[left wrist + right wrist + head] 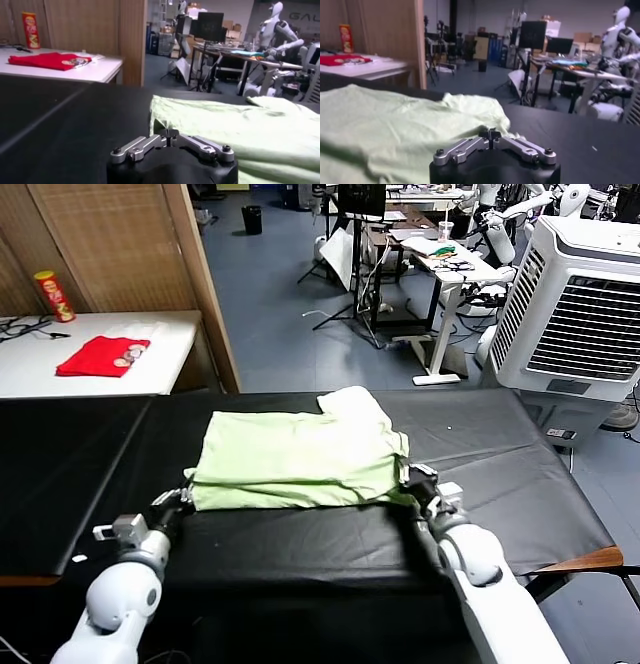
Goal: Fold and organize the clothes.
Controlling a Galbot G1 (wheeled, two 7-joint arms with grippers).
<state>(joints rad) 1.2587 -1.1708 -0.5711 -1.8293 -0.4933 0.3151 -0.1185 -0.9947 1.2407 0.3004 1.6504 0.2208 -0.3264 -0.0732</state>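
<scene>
At the near left corner of the folded lime-green T-shirt (298, 459), the left end effector (176, 502) sits pinched shut at the hem; the right end effector (418, 482), at the near right corner, cannot be judged open or closed. If either drags away unevenly, the thin fabric on the black counter (520, 474) may unfold or wrinkle.

1 lime-green T-shirt (300, 459), 1 red garment (102, 356), 1 crisp can (54, 295), 2 grippers, 1 black table (520, 474)
</scene>
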